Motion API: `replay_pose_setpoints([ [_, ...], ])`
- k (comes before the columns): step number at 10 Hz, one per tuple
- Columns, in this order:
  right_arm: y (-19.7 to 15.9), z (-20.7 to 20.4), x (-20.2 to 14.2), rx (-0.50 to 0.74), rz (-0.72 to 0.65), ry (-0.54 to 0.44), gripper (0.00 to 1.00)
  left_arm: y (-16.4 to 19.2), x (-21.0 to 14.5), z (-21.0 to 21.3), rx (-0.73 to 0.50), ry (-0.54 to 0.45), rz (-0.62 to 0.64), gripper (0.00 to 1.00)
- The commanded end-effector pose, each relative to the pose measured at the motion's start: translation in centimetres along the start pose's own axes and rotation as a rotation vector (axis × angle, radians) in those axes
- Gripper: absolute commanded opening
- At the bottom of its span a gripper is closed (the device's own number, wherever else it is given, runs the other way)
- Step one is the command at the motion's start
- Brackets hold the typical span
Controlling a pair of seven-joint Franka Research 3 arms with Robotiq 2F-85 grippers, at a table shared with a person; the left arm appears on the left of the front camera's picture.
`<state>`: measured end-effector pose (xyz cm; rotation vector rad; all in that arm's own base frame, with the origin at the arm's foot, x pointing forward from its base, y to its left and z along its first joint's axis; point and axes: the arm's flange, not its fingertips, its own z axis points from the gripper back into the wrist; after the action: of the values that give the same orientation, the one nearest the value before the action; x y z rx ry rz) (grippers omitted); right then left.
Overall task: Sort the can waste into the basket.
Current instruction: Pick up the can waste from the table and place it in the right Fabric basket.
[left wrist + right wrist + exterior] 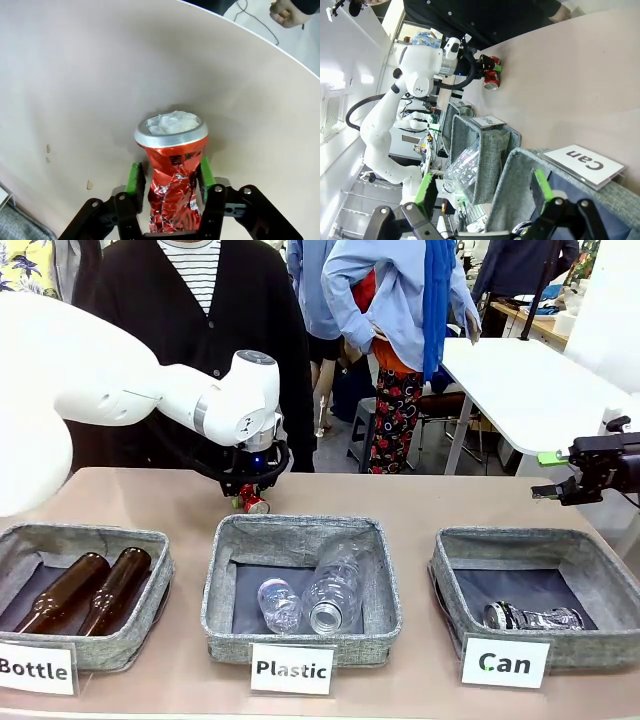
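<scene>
Counter [420, 502] bearing a grey bin signed "Bottle" [140, 625] with two brown glass bottles [85, 590] lying inside, and a bin signed "Plastic" [225, 570] containing clear plastic bottles [320, 595].

Crushed shiny red metal drink can [173, 175] with silver rim, lying on its side on the beige tabletop at the far side, behind the middle bin; body crumpled and creased, one end facing the wrist camera and stuffed with something white; flanked on both sides by green pads. Same can seen small and red in the front view [250, 500]. Second crushed can, silver and dark [532, 617], lying on its side on the dark inner base. Rectangular grey woven-fabric basket [452, 585] with white sign reading "Can", at the table's right end.
</scene>
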<state>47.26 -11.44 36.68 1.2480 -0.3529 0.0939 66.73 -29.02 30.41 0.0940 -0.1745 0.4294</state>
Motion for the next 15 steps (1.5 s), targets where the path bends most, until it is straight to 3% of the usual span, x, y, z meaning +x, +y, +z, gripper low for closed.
replay_pose_setpoints([
  [1, 0.2, 0.1, 0.1, 0.009, 0.018, -0.007, 1.0, 0.1, 0.5, -0.6, 0.043, -0.01, 0.006, 0.0],
  [6, 0.2, 0.1, 0.1, 0.009, 0.018, -0.007, 1.0, 1.0, 0.2, 1.7, 0.02, 0.011, 0.028, 0.0],
  [10, 0.2, 0.1, 0.1, 0.009, 0.018, -0.007, 1.0, 7.9, -2.9, 13.9, -0.177, 0.141, -0.141, 0.0],
  [11, 0.2, 0.1, 0.1, 0.009, 0.018, -0.007, 1.0, 10.1, -4.4, 16.9, -0.213, 0.168, -0.244, 0.0],
  [14, 0.2, 0.1, 0.1, 0.009, 0.018, -0.007, 1.0, 17.0, -10.3, 22.0, -0.314, 0.205, -0.881, 0.0],
  [15, 0.2, 0.1, 0.1, 0.009, 0.018, -0.007, 1.0, 18.6, -12.1, 22.3, -0.362, 0.162, -1.046, 0.0],
])
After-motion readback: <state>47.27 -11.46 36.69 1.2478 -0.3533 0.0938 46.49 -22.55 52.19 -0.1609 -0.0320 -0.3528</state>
